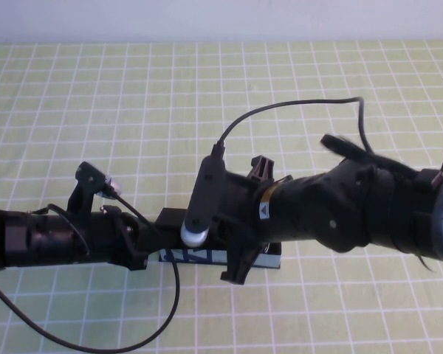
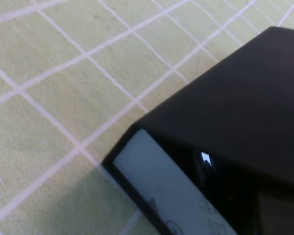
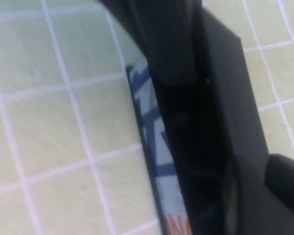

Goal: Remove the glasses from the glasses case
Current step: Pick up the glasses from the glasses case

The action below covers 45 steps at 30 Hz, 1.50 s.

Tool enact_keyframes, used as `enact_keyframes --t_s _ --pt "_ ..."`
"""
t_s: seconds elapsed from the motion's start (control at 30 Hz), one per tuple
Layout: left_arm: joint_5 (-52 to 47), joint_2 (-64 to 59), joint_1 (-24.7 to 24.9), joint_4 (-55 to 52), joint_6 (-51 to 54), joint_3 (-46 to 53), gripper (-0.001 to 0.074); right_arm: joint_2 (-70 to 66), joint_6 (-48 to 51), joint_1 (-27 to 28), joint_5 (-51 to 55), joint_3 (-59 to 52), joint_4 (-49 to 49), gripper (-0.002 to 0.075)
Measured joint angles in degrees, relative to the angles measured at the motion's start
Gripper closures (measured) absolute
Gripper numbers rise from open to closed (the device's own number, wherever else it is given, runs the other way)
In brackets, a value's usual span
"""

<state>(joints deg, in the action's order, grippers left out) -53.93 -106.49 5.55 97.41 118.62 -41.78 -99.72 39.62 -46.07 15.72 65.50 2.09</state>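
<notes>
The glasses case (image 1: 199, 257) lies near the table's front middle, its light-blue printed front side facing me; both arms cover most of it. My left gripper (image 1: 153, 247) is at the case's left end. In the left wrist view the black lid (image 2: 225, 107) stands above the light-blue side (image 2: 157, 171) with a dark gap between them. My right gripper (image 1: 247, 221) hangs over the case with its fingers nearly closed. The right wrist view shows the printed side (image 3: 157, 147) and the lid (image 3: 215, 98). The glasses are hidden.
A green-and-white checked cloth (image 1: 96, 110) covers the whole table. Black cables run from both wrists, one looping near the front edge (image 1: 133, 339) and one arching over the right arm (image 1: 295, 107).
</notes>
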Motion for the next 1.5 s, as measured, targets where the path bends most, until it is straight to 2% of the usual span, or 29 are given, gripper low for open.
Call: enact_keyframes --t_s 0.07,0.17,0.23,0.3,0.37,0.5,0.7,1.17,1.5 --pt "-0.09 -0.10 0.00 0.12 0.00 -0.11 0.0739 1.19 0.00 0.00 2.14 0.81 4.28 0.0592" --pt "-0.09 -0.10 0.00 0.12 0.00 -0.20 0.0739 4.13 -0.12 0.00 7.15 2.08 12.01 0.0529" --pt "-0.09 -0.10 0.00 0.12 0.00 -0.20 0.0739 5.58 -1.38 0.00 10.69 2.38 16.75 0.0547" --pt "-0.09 -0.10 0.00 0.12 0.00 -0.20 0.0739 6.07 -5.02 0.00 13.46 2.53 19.43 0.0609" --pt "-0.22 -0.23 0.00 0.12 -0.26 -0.20 0.0739 5.54 -10.34 0.00 15.58 2.53 19.44 0.0683" --pt "-0.22 -0.23 0.00 0.12 -0.79 -0.20 0.0739 2.48 -19.52 0.00 16.02 2.53 15.16 0.0731" --pt "-0.31 -0.23 0.00 0.12 -0.79 -0.20 0.0739 -3.02 -27.76 2.30 14.84 5.42 10.51 0.0741" --pt "-0.31 -0.23 0.00 0.12 -0.79 -0.22 0.0739 -14.06 -28.55 10.23 17.26 22.53 10.64 0.0742" --pt "-0.31 -0.23 0.00 0.12 -0.79 -0.22 0.0739 -21.83 -28.55 12.49 23.54 28.83 13.42 0.0742"
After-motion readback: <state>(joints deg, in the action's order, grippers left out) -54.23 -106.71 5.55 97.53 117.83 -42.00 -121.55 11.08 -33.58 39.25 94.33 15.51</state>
